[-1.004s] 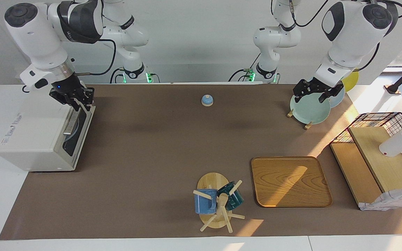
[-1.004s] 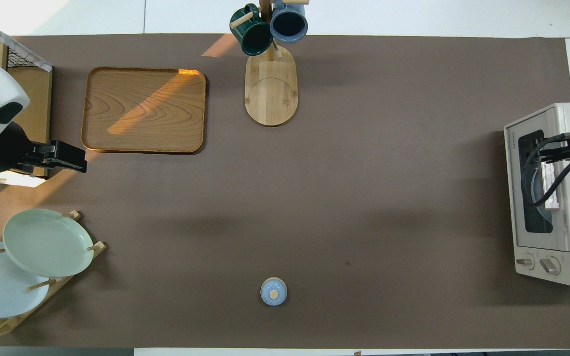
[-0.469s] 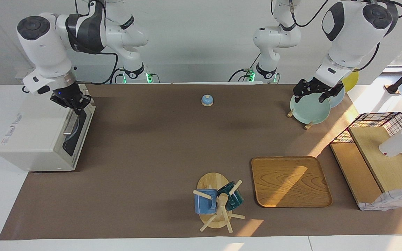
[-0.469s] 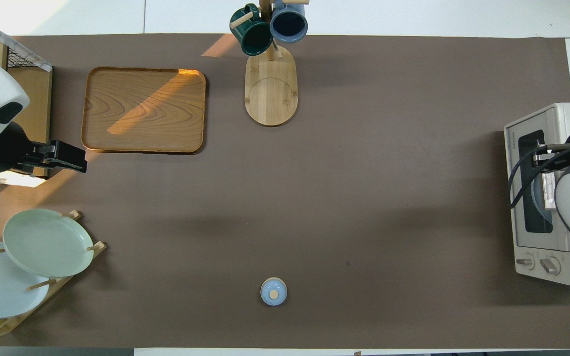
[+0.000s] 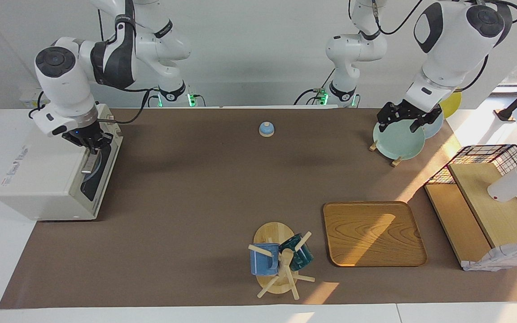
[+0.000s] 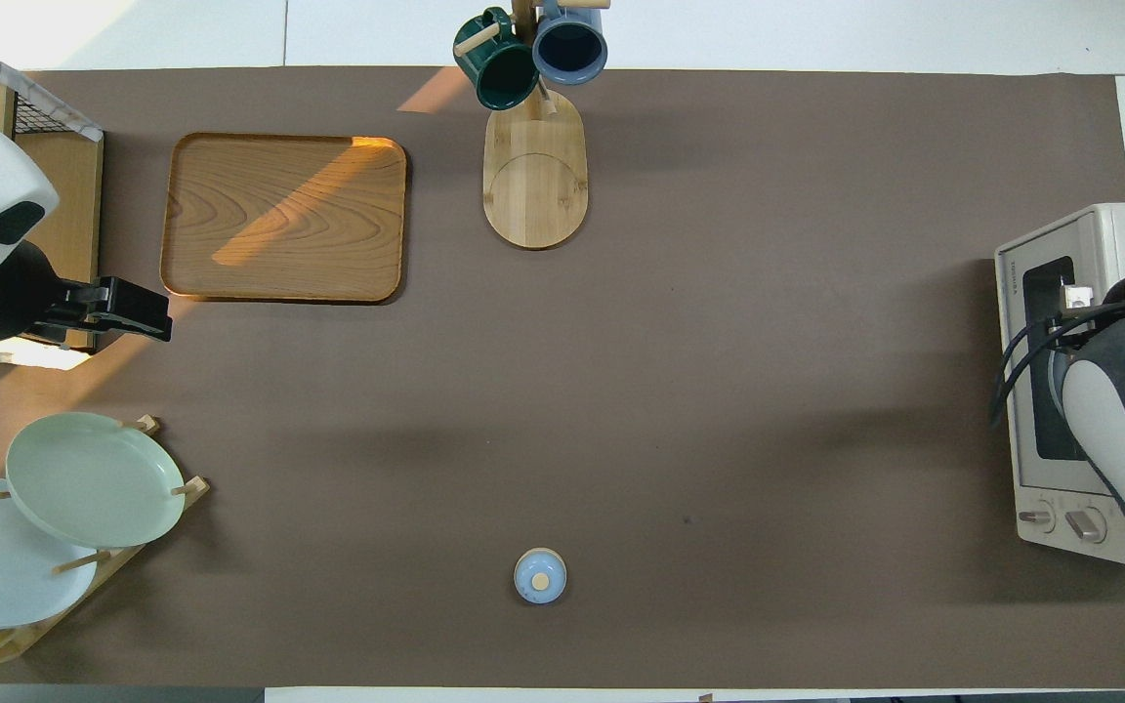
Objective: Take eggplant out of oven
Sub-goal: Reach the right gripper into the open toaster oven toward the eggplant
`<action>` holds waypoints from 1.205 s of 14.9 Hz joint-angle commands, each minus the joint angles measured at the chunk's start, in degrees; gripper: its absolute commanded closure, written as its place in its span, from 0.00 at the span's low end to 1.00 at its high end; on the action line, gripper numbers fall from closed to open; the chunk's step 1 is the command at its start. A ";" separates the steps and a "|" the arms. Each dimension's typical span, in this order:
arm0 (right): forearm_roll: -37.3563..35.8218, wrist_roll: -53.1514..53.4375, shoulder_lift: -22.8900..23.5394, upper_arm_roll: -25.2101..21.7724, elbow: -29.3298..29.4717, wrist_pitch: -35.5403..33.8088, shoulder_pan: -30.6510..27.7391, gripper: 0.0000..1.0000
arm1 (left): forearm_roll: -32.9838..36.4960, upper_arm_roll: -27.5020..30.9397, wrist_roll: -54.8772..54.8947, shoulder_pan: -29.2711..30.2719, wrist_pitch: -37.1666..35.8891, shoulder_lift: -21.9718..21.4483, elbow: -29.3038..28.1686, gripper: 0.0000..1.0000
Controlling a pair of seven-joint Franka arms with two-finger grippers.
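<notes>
The off-white oven stands at the right arm's end of the table, its dark glass door shut; it also shows in the overhead view. The eggplant is hidden; only a pale round plate shows dimly through the glass. My right gripper is down at the top edge of the door, by the metal bar handle. In the overhead view my right arm covers part of the door. My left gripper hangs open and empty over the plate rack, waiting; it also shows in the overhead view.
A plate rack holds green, blue and yellow plates. A small blue bell is near the robots. A wooden tray, a mug tree with two mugs and a black wire basket lie farther out.
My right gripper has dropped closer to the oven door's top edge and handle, and the right arm's elbow has swung over the oven. The left arm has not moved.
</notes>
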 commanded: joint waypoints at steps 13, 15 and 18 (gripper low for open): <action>7.73 -0.23 3.96 0.52 -9.21 16.33 1.07 1.00 | -0.60 -0.32 0.70 0.78 -0.85 -0.65 0.14 0.00; 8.19 -0.22 4.14 0.69 -10.96 20.11 1.85 1.00 | -0.60 -0.32 0.70 0.78 -0.85 -0.65 0.14 0.00; 8.27 1.52 6.06 0.69 -12.64 24.51 3.18 1.00 | -0.60 -0.32 0.70 0.78 -0.85 -0.65 0.14 0.00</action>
